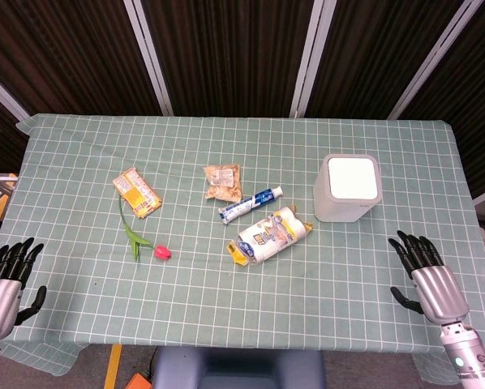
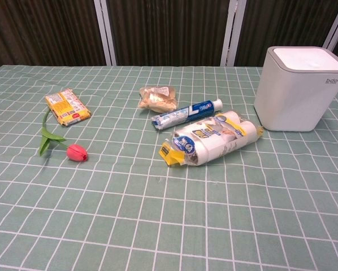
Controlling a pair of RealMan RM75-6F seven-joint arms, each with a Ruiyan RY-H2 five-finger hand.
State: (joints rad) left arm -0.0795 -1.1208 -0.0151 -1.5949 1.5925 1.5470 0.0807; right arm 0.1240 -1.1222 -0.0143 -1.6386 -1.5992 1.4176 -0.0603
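A worktop point(image 1: 226, 324) under a pale green cloth with a white grid fills the scene. Behind the worktop stands a dark brown ribbed wall point(image 1: 226, 57) crossed by slanting white strips point(image 1: 149, 57). Below the worktop's near edge, yellow floor tape point(image 1: 113, 366) shows.

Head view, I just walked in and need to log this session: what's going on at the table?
Nothing is being handled. The left hand and right hand both hover open at the near corners of the green checked tablecloth, holding nothing. Between them lie a yellow snack packet, a red tulip with a green stem, a clear bag of brown snacks, a blue-and-white toothpaste tube and a wrapped white roll pack. A white square bin stands upright, nearest the right hand.
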